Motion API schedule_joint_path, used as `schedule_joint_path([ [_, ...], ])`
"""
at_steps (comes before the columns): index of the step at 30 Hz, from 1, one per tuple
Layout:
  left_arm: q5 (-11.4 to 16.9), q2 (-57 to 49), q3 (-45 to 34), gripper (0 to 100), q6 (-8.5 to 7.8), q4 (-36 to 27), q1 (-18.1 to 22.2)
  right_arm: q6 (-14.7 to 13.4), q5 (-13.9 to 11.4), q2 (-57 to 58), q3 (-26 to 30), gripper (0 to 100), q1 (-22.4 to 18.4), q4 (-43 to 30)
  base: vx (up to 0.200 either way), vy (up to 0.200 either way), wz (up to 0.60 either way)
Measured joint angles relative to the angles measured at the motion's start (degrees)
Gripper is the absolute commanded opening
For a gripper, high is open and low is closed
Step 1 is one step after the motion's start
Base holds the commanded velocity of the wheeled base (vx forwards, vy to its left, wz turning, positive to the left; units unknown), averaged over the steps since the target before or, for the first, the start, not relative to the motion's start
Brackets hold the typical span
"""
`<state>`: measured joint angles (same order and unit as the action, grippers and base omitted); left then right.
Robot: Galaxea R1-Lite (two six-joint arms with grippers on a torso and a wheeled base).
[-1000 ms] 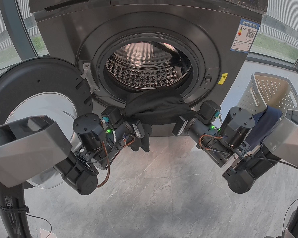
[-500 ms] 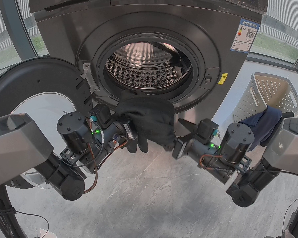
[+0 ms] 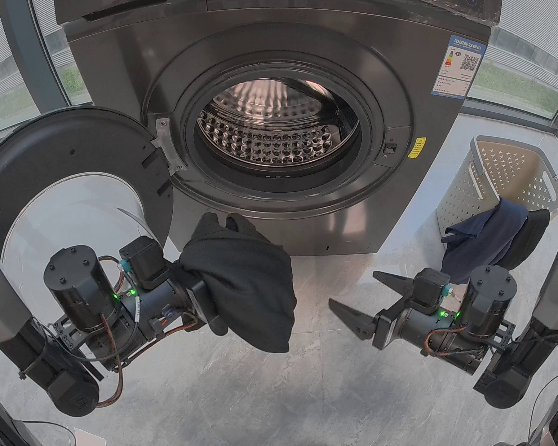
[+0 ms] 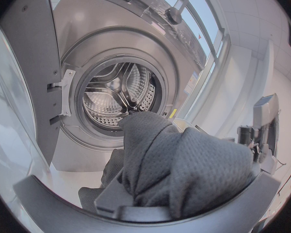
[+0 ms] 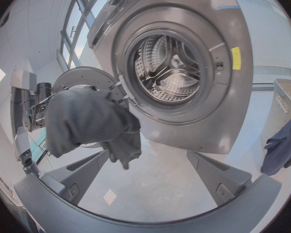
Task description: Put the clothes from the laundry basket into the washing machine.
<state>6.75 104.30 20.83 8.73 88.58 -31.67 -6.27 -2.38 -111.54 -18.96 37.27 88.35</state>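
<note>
A black garment (image 3: 248,286) hangs bunched from my left gripper (image 3: 212,308), which is shut on it low in front of the washing machine, left of the opening. The cloth (image 4: 184,165) covers the left fingers. The washing machine (image 3: 366,63) stands with its door (image 3: 68,150) swung fully open to the left and its steel drum (image 3: 273,125) bare. My right gripper (image 3: 356,291) is open and holds nothing, low over the floor to the right of the garment (image 5: 84,120). The white laundry basket (image 3: 514,168) stands at the right with a navy garment (image 3: 483,236) draped over its front rim.
A second dark piece (image 3: 532,233) hangs on the basket beside the navy one. Grey tiled floor (image 3: 328,391) lies open between the arms and the machine. Windows run behind the machine on both sides.
Both arms drew back from the drum opening. The black garment came off the opening's lower rim and now hangs from the left gripper. The right gripper let go and opened.
</note>
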Motion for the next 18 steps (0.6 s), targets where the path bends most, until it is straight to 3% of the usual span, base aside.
schedule_joint_path([
  [6,0.60,-1.18,-2.65,0,-2.82,0.07,0.01,-0.05,0.13,1.10,0.41,100,-5.33,0.09,0.000,0.000,0.00],
  [18,0.60,-1.28,-3.61,0,-3.15,0.07,-0.20,-0.77,2.33,1.56,0.27,100,-6.57,-0.05,0.200,0.000,0.00],
])
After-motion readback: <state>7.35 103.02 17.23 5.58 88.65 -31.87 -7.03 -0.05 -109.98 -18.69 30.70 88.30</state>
